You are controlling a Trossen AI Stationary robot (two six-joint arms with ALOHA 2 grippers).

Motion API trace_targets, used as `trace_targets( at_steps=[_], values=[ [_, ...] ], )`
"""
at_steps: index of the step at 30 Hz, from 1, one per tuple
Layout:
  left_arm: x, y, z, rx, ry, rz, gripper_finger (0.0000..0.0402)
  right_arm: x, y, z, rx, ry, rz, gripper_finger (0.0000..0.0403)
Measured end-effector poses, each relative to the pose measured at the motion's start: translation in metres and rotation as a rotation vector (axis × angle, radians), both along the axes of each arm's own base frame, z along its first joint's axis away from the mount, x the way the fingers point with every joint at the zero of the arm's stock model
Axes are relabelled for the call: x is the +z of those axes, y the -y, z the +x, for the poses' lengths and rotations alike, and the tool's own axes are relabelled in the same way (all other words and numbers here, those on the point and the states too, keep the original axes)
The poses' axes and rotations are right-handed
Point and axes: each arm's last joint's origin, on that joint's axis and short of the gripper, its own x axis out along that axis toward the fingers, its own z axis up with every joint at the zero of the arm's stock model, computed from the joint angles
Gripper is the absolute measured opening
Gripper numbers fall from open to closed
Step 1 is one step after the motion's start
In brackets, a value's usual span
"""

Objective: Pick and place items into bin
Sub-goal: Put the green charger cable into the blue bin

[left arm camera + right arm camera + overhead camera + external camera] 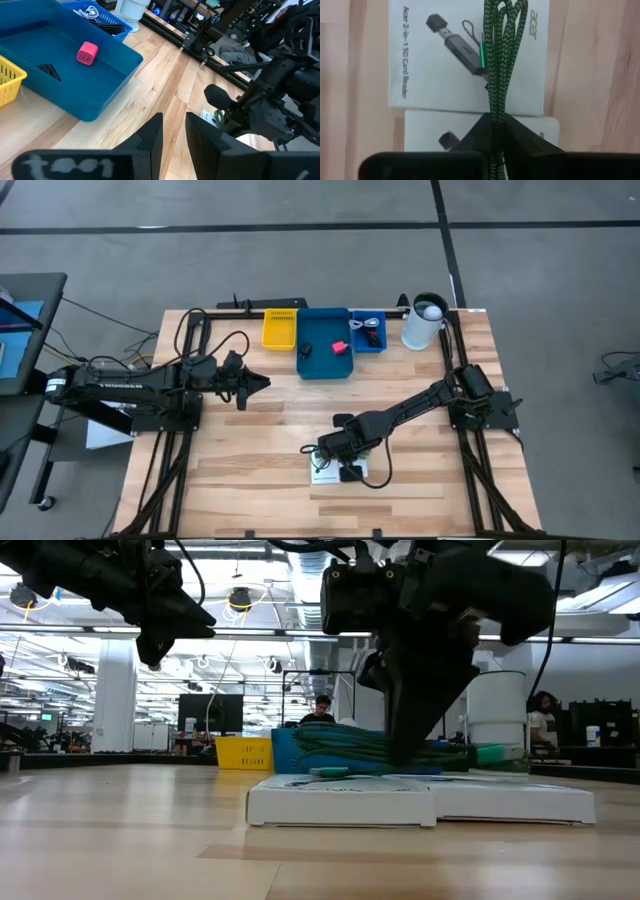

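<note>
The right gripper [496,127] pinches a green braided cable [501,60] lying across two white boxes [435,75] printed "acer 2-in-1 SD Card Reader", while the left gripper [174,131] hovers, fingers slightly parted, near the blue bin [107,85].

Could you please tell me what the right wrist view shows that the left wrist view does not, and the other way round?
Only the right wrist view shows the right pincer shut on the green braided cable over two white card-reader boxes, their print legible. Only the left wrist view shows the blue bin holding the pink block and a black piece, plus the yellow basket. Both show the wooden table.
</note>
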Motion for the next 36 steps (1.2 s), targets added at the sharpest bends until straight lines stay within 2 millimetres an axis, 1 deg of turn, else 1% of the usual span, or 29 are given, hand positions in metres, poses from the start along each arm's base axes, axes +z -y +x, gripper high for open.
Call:
trace_targets(
  at_steps=[4, 7, 9, 12, 14, 18, 21, 25, 28, 30, 33, 36],
  values=[
    [0.0, 0.0, 0.0, 0.0, 0.0, 0.0, 0.0071, 0.011, 0.001, 0.0, 0.005, -0.034, -0.033, 0.0027],
    [0.0, 0.0, 0.0, 0.0, 0.0, 0.0, 0.0071, 0.021, 0.006, -0.001, 0.013, -0.071, -0.118, 0.0012],
    [0.0, 0.0, 0.0, 0.0, 0.0, 0.0, 0.0071, 0.029, 0.014, 0.0, 0.002, -0.092, -0.179, 0.001],
    [0.0, 0.0, 0.0, 0.0, 0.0, 0.0, 0.0071, 0.039, 0.035, 0.002, -0.054, -0.129, -0.262, 0.0019],
    [0.0, 0.0, 0.0, 0.0, 0.0, 0.0, 0.0071, 0.046, 0.052, 0.004, -0.098, -0.161, -0.318, 0.002],
    [0.0, 0.0, 0.0, 0.0, 0.0, 0.0, 0.0071, 0.061, 0.092, 0.005, -0.197, -0.215, -0.411, 0.0009],
    [0.0, 0.0, 0.0, 0.0, 0.0, 0.0, 0.0071, 0.079, 0.125, 0.004, -0.292, -0.184, -0.456, 0.0009],
    [-0.001, 0.0, 0.0, 0.0, -0.006, -0.001, 0.0071, 0.112, 0.17, -0.009, -0.464, -0.098, -0.5, 0.0015],
    [-0.002, 0.0, -0.001, 0.0, -0.023, -0.002, 0.0071, 0.136, 0.206, -0.025, -0.619, -0.024, -0.481, 0.0011],
    [-0.005, 0.0, -0.001, -0.002, -0.048, -0.005, 0.0071, 0.149, 0.23, -0.036, -0.724, 0.031, -0.465, 0.0009],
    [-0.008, 0.0, -0.003, -0.002, -0.084, -0.009, 0.0071, 0.161, 0.263, -0.046, -0.843, 0.117, -0.43, 0.0011],
    [-0.012, 0.001, -0.004, -0.002, -0.127, -0.014, 0.0071, 0.164, 0.292, -0.052, -0.92, 0.177, -0.364, 0.0014]
  ],
)
